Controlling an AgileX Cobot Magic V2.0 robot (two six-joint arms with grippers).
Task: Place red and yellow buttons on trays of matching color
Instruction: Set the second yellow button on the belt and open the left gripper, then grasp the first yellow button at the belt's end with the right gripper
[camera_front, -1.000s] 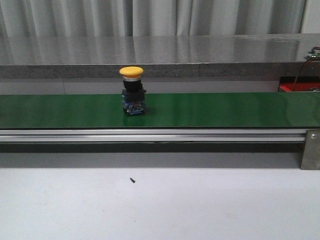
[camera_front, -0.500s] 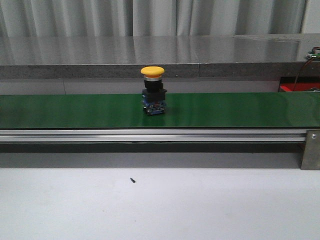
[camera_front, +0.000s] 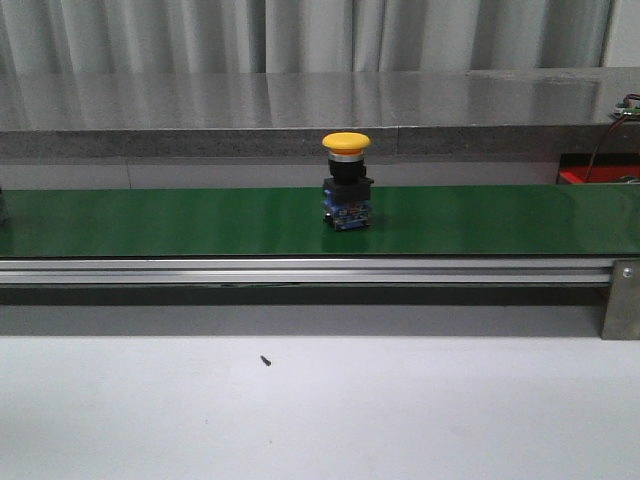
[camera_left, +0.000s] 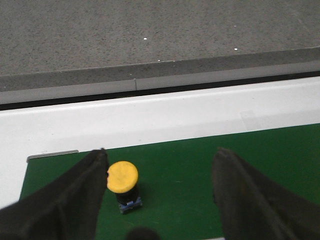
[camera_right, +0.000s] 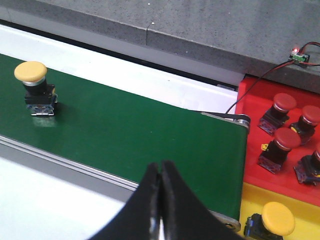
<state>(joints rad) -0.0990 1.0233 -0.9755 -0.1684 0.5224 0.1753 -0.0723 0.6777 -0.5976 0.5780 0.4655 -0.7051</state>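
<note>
A yellow button (camera_front: 346, 180) with a black body and blue base stands upright on the green belt (camera_front: 480, 220); it also shows in the right wrist view as the yellow button (camera_right: 31, 72). My right gripper (camera_right: 161, 166) hangs shut and empty over the belt's near rail, far from it. Beyond the belt's end lie a red tray (camera_right: 252, 107) with several red buttons (camera_right: 284, 102) and a yellow tray (camera_right: 248, 205) with one yellow button (camera_right: 277, 217). My left gripper (camera_left: 161, 152) is open above the belt (camera_left: 200, 170); a yellow button (camera_left: 123, 177) stands between its fingers, close to one finger (camera_left: 92, 175).
A grey stone ledge (camera_front: 320, 100) runs behind the belt. An aluminium rail (camera_front: 300, 270) fronts the belt, with the white table (camera_front: 320, 410) before it. A small circuit board with wires (camera_right: 300, 54) sits on the ledge by the red tray. Neither gripper shows in the front view.
The yellow button has ridden the belt to the right, from left of the middle to the middle. A dark shape has come in at the belt's left edge.
</note>
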